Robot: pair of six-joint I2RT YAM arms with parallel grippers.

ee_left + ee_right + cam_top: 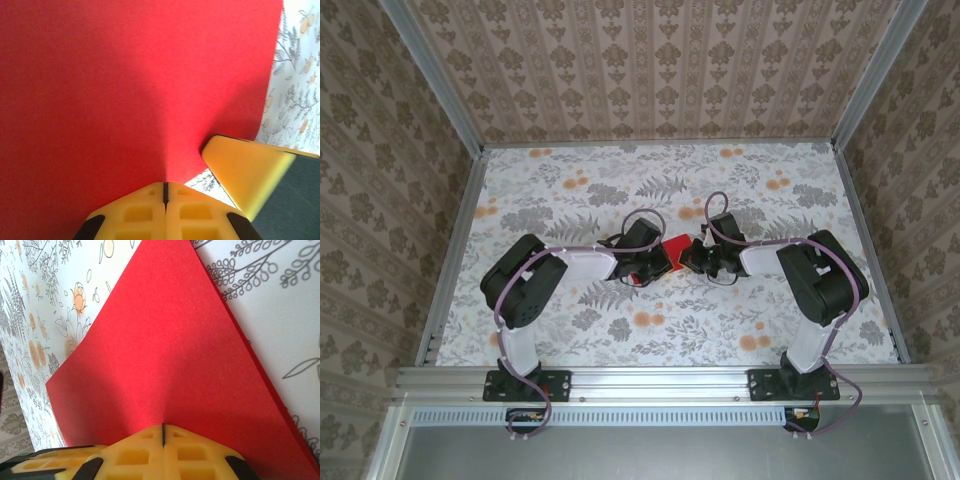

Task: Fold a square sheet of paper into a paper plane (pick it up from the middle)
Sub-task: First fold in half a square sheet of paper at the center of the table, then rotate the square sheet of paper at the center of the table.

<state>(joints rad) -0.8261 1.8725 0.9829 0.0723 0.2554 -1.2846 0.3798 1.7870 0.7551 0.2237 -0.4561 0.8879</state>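
The red square sheet of paper (675, 248) lies between my two grippers on the middle of the table. My left gripper (658, 262) has its yellow jaws pressed together, and the square sheet of paper (125, 90) runs in a raised ridge into the left gripper (165, 186). My right gripper (692, 256) faces it from the other side. In the right wrist view the sheet of paper (170, 355) puckers into the shut tips of the right gripper (163, 426). A yellow finger of the right gripper (247, 170) touches the sheet's lower right edge.
The table (570, 190) has a floral cloth on it. Metal rails (450, 250) run along its sides, with patterned walls behind. Both arms bend inward, their elbows (520, 280) over the near half of the table.
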